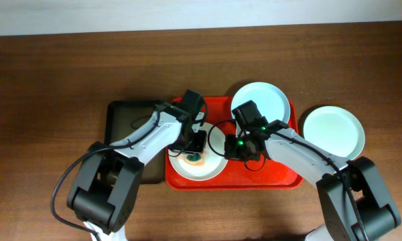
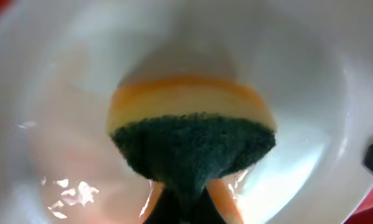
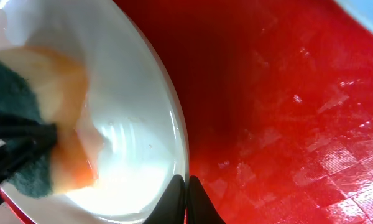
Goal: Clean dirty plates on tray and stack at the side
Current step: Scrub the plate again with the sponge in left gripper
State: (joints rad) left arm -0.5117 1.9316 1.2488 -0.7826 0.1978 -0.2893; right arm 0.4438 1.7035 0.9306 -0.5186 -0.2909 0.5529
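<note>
From overhead, the red tray (image 1: 268, 178) carries two plates: a far plate (image 1: 260, 104) at its back edge and a near-left plate (image 1: 209, 173) at its front left. A third plate (image 1: 333, 132) sits on the table (image 1: 53, 80) to the right, off the tray. A dark tray (image 1: 124, 120) lies to the left.

At the left wrist, the left gripper (image 1: 196, 150) is clamped on a yellow-and-green sponge (image 1: 193, 158), which is pressed onto the near-left plate's floor.

At the right wrist, the right gripper (image 1: 230, 148) has its fingers closed, pinching that plate's rim above the red tray.
</note>
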